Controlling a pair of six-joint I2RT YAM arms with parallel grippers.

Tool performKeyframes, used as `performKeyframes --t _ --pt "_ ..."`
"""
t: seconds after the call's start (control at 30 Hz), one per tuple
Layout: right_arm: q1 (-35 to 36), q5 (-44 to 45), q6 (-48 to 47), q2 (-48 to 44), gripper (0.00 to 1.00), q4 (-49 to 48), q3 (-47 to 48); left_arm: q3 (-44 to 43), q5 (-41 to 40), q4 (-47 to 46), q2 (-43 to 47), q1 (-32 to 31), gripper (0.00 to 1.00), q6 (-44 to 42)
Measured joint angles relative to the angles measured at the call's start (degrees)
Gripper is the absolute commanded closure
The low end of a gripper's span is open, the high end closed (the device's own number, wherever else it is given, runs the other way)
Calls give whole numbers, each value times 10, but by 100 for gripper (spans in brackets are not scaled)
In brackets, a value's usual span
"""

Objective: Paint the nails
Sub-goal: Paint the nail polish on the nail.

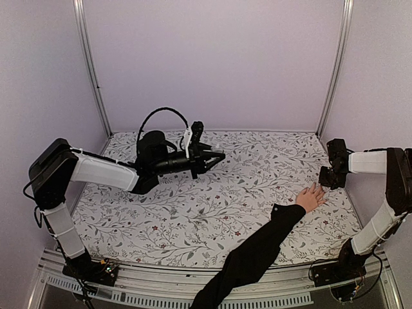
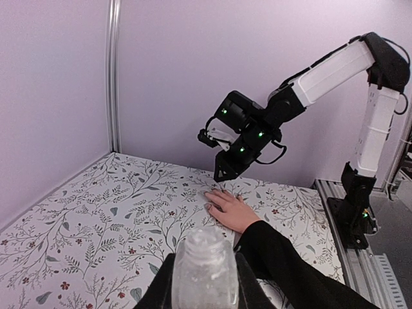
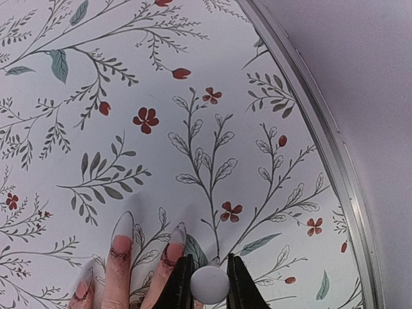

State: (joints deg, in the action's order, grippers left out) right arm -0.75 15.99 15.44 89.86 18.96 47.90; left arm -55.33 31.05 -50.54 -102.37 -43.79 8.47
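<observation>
The nails (image 3: 123, 223) show best in the right wrist view: three long, pale ones at the tips of fingers that lie flat on the flowered table (image 3: 96, 96) in the lower left of the frame. They show pink at the base. The right gripper (image 3: 209, 265) hangs just beside them, its fingers drawn narrow and clamped on a small round white cap (image 3: 209, 284). Its near finger overlaps the side of the rightmost finger of the hand (image 3: 119, 273). A metal rail (image 3: 322, 148) curves along the table's edge at the right.

In the left wrist view, the left gripper (image 2: 205, 293) sits at the bottom edge, closed around a pale translucent bottle (image 2: 205, 270) that stands upright between its fingers. Beyond it the hand (image 2: 233, 211) rests palm down on the table (image 2: 96, 212), with a black sleeve (image 2: 290, 264) running back toward the camera. The right gripper (image 2: 225, 172) points down just above the fingertips. The nails are too small here to make out.

In the top view, the hand (image 1: 311, 197) lies near the table's (image 1: 193, 219) right edge, the sleeve (image 1: 257, 251) reaching in from the near side. The right gripper (image 1: 327, 181) is right at its fingertips. The left gripper (image 1: 215, 158) is held above the table's middle, well apart from the hand, and the bottle cannot be seen in it from here.
</observation>
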Motion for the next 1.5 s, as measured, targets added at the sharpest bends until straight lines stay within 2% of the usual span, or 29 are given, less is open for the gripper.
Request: performKeyframes --t 1.5 --pt "-9 5 -5 7 100 -13 0 0 -2 0 0 0 100 0"
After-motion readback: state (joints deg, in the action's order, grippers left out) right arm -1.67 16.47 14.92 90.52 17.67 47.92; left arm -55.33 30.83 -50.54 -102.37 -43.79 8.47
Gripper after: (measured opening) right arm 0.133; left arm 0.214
